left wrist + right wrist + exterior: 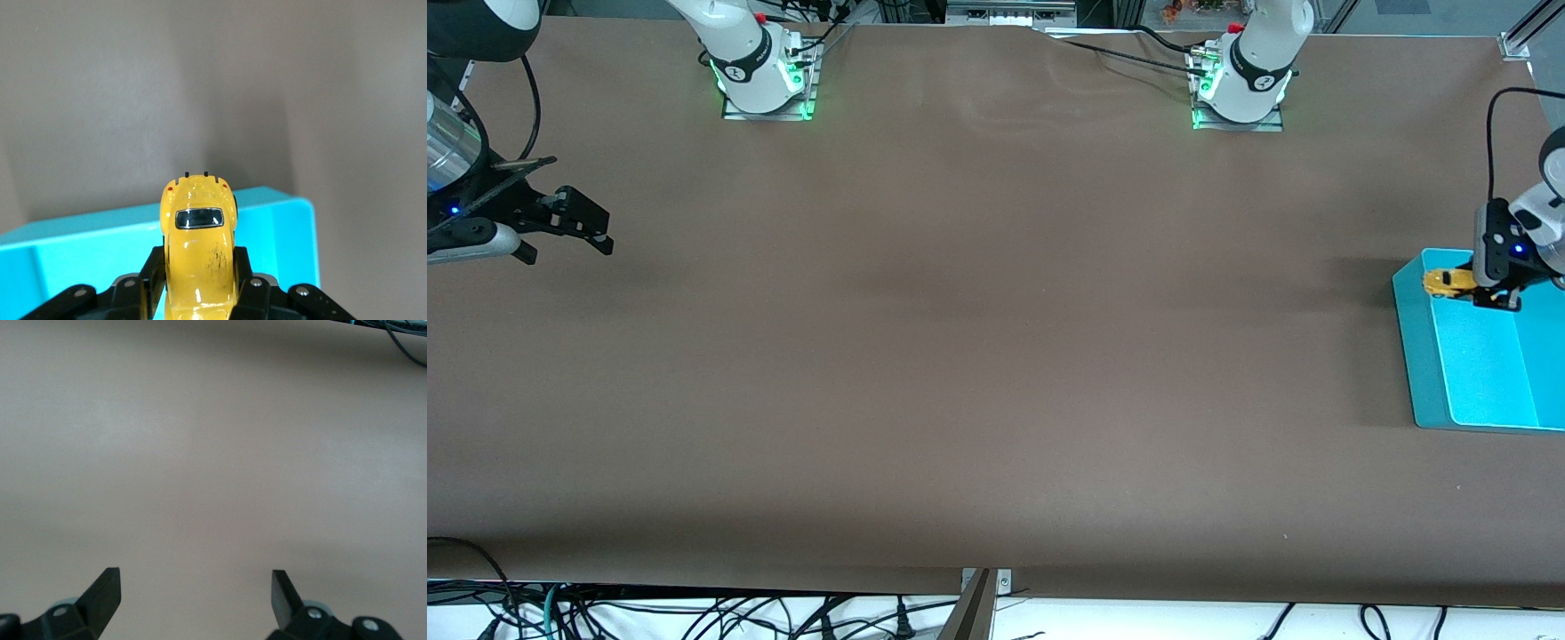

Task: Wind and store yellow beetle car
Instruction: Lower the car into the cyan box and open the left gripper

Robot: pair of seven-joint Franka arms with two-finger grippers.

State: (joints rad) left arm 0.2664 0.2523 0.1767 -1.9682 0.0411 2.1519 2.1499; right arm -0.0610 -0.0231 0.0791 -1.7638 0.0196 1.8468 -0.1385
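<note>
the left gripper (1494,298) is squeezed tight on the yellow beetle car (1448,282). it holds the little car up in the air over the blue bin (1423,356), above the bin's corner that lies farthest from the front camera. in the left wrist view the car (200,247) sits snug between the two black fingers (150,277), and its round end pokes out past them.

the step now looks like putting the car away. to do it well, the gripper should go down low inside the bin, more over the middle, and only then let go. if it drops the car from up high near the wall, the car might bounce or roll out.

the bin sits at the table (960,356) edge at the left arm's end. nothing is in the way.

the right gripper (569,233) waits with its fingers (103,593) wide apart and empty, over the table edge at the right arm's end.
</note>
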